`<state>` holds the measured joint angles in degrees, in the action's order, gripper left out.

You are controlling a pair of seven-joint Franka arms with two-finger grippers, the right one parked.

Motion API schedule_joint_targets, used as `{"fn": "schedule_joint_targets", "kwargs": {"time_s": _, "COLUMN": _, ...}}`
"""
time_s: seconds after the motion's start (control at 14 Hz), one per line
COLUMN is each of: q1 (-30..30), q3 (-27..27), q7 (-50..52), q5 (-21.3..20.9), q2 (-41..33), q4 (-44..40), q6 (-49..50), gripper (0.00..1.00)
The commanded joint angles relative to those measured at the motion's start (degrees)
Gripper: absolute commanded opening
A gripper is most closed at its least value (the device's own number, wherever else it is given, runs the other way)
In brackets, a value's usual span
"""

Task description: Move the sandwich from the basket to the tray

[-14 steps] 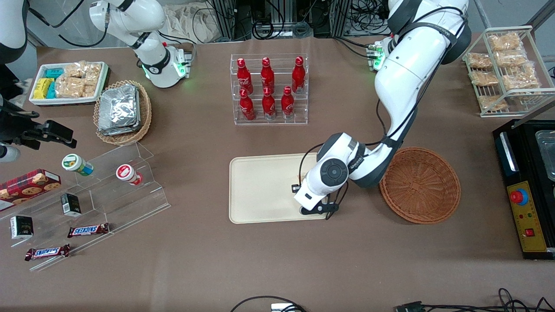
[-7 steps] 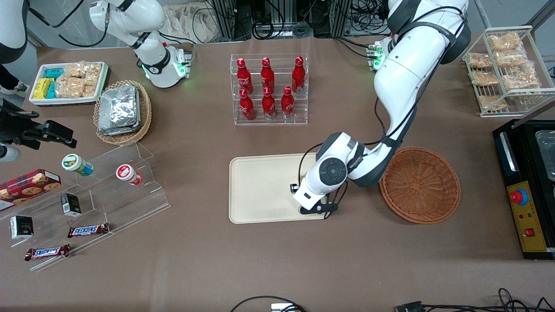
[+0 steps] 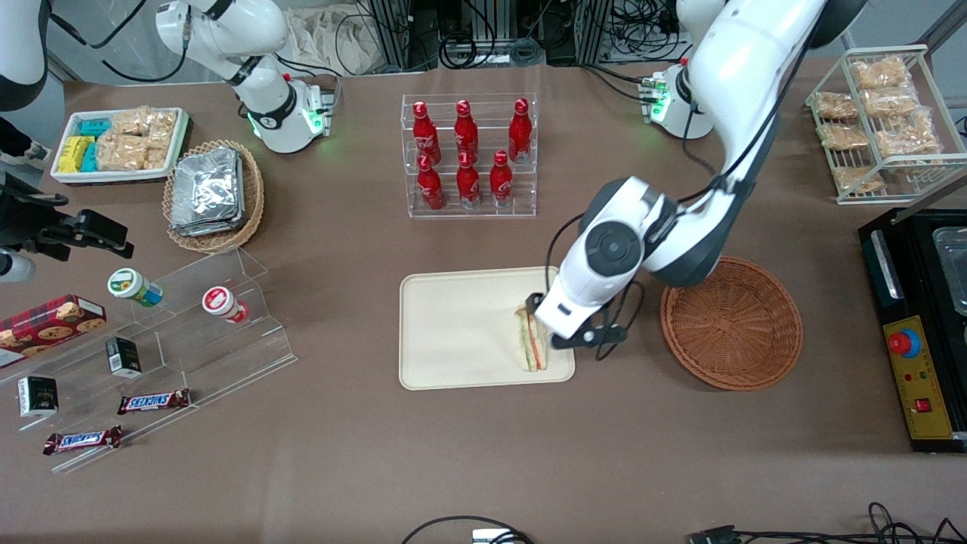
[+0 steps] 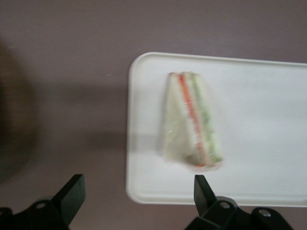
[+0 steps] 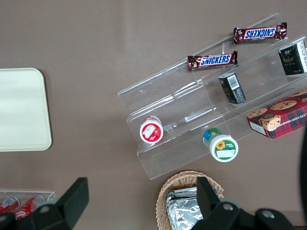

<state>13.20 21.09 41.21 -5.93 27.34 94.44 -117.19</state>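
Brown tabletop (image 3: 340,453) crowded at both ends. Toward the parked arm's end: clear stepped display stand (image 3: 219,332) with two small cups, dark little boxes, a cookie box (image 3: 49,321) and two chocolate bars (image 3: 151,401); farther from the front camera, a tan basket of foil packets (image 3: 211,193) and a white tray of snack packets (image 3: 117,143). In the middle, farther from the camera than the tray, a clear rack of red bottles (image 3: 468,155). Toward the working arm's end: wire rack of bagged snacks (image 3: 880,121) and a black control box (image 3: 918,332).

Reddish-brown basket (image 3: 731,323) just beside the tray (image 3: 453,332), apart from it, nothing inside. Nothing lying between basket and tray.

Sandwich (image 3: 531,344) flat on the tray, at the end nearest the basket, close to the rim, orange-red and green layers showing along its edge; same sandwich (image 4: 192,122) plain in the left wrist view, resting on the tray (image 4: 259,86).

Gripper (image 3: 545,326) raised above the tray's basket-side end, over and just beside the sandwich. Fingers (image 4: 72,191) spread wide apart, holding nothing. Sandwich lying below them, touching neither finger, clear of both tips.
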Motion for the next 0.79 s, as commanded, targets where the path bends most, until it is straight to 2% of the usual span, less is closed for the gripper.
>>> {"fn": "schedule_joint_targets", "kwargs": {"time_s": 0.0, "q1": -2.4, "q3": 0.4, "q7": -4.6, "q5": 0.9, "q2": -13.4, "q4": 15.8, "q6": -2.6, "gripper": 1.00}}
{"fn": "schedule_joint_targets", "kwargs": {"time_s": 0.14, "q1": -2.5, "q3": -0.7, "q7": -7.3, "q5": 3.5, "q2": -18.1, "q4": 19.7, "q6": -1.7, "gripper": 1.00}}
{"fn": "schedule_joint_targets", "kwargs": {"time_s": 0.29, "q1": -2.4, "q3": -3.8, "q7": -12.9, "q5": 3.7, "q2": -21.0, "q4": 19.6, "q6": 3.1, "gripper": 1.00}}
{"fn": "schedule_joint_targets", "kwargs": {"time_s": 0.43, "q1": -2.4, "q3": -8.7, "q7": -19.9, "q5": 5.0, "q2": -21.8, "q4": 16.3, "q6": 7.5, "gripper": 1.00}}
{"fn": "schedule_joint_targets", "kwargs": {"time_s": 0.57, "q1": -2.3, "q3": -15.1, "q7": -22.5, "q5": 8.0, "q2": -22.1, "q4": 13.5, "q6": 11.7, "gripper": 1.00}}
{"fn": "schedule_joint_targets", "kwargs": {"time_s": 0.71, "q1": -2.3, "q3": -21.8, "q7": -26.4, "q5": 8.4, "q2": -22.6, "q4": 9.4, "q6": 16.6, "gripper": 1.00}}
